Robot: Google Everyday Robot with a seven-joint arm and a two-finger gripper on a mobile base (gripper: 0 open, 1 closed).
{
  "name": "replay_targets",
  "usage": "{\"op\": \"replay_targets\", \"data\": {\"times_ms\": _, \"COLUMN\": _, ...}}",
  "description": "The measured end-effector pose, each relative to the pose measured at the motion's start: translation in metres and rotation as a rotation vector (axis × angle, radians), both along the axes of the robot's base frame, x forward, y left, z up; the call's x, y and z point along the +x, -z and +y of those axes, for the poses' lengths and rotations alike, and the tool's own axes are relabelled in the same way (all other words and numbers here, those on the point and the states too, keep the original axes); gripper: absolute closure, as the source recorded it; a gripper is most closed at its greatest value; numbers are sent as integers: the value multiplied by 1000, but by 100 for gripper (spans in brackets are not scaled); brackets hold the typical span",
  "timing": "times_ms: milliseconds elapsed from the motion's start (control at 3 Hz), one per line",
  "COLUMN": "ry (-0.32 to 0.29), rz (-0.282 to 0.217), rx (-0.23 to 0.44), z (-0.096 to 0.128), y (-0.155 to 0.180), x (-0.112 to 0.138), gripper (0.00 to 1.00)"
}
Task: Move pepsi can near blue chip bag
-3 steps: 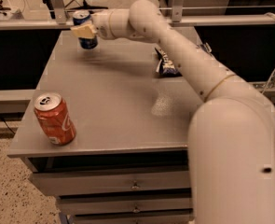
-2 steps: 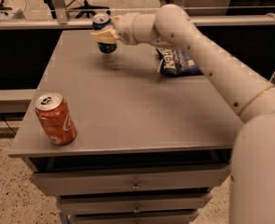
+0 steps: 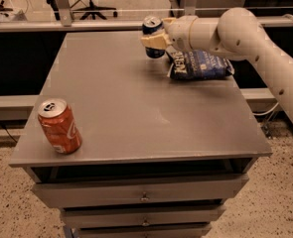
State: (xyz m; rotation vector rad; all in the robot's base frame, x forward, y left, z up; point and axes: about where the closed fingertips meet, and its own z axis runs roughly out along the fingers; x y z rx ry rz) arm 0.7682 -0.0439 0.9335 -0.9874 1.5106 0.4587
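Gripper (image 3: 155, 39): fingers (image 3: 150, 40) clamped round the upright pepsi can (image 3: 151, 25). The blue chip bag (image 3: 201, 63) lies flat on the desk (image 3: 136, 108), just right of the fingers and slightly lower; a short descent should suffice

Cream tool (image 3: 153, 39) far right grips dark blue, silver-topped pepsi can (image 3: 151, 26); blue chip bag (image 3: 201, 66) white-lettered; near-left soda can (image 3: 60, 127) red-orange; bench (image 3: 136, 113) grey.

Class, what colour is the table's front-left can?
The soda can is red-orange, silver-topped; camera view. The gripper holds the pepsi can beside the blue chip bag.
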Motion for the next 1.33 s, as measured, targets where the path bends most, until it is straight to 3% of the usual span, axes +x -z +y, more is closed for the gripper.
{"op": "replay_targets", "data": {"times_ms": 333, "ry": 3, "rz": 33, "rx": 6, "z": -20, "y": 11, "x": -2, "gripper": 100}}
{"op": "replay_targets", "data": {"times_ms": 667, "ry": -21, "rz": 62, "rx": 20, "z": -19, "y": 19, "x": -1, "gripper": 100}}
{"op": "replay_targets", "data": {"times_ms": 1333, "ry": -51, "rz": 94, "rx": 11, "z": -21, "y": 32, "x": -3, "gripper": 59}}
